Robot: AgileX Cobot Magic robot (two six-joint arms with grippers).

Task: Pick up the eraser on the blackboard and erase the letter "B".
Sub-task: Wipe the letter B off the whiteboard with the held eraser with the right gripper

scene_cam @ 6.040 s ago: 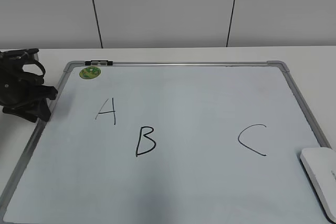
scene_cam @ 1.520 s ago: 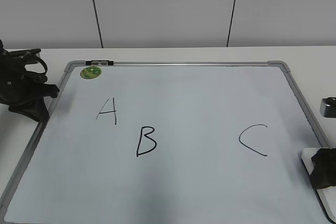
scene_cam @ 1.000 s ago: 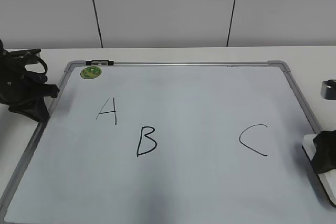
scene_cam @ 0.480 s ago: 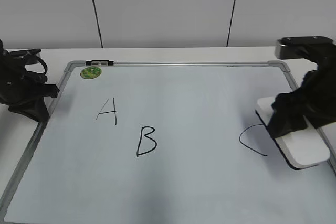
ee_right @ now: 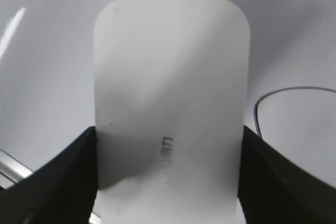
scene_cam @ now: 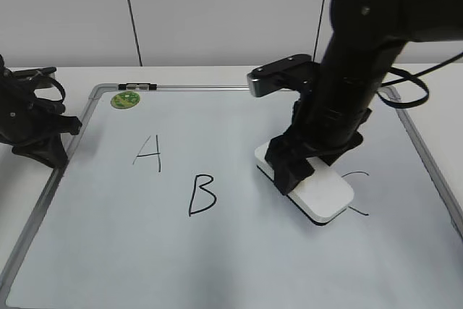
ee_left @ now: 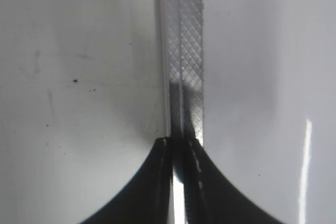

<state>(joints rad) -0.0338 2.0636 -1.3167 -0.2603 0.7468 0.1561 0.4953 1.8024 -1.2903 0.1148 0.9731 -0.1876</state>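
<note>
The right tool (scene_cam: 298,166) clamps the eraser (scene_cam: 312,192) by its long sides over the blackboard (scene_cam: 239,265); the letter "B" (scene_cam: 200,195) lies at nine o'clock, nearby. The left tool (ee_left: 180,145), pinched nearly closed, sits at the board's frame.
</note>
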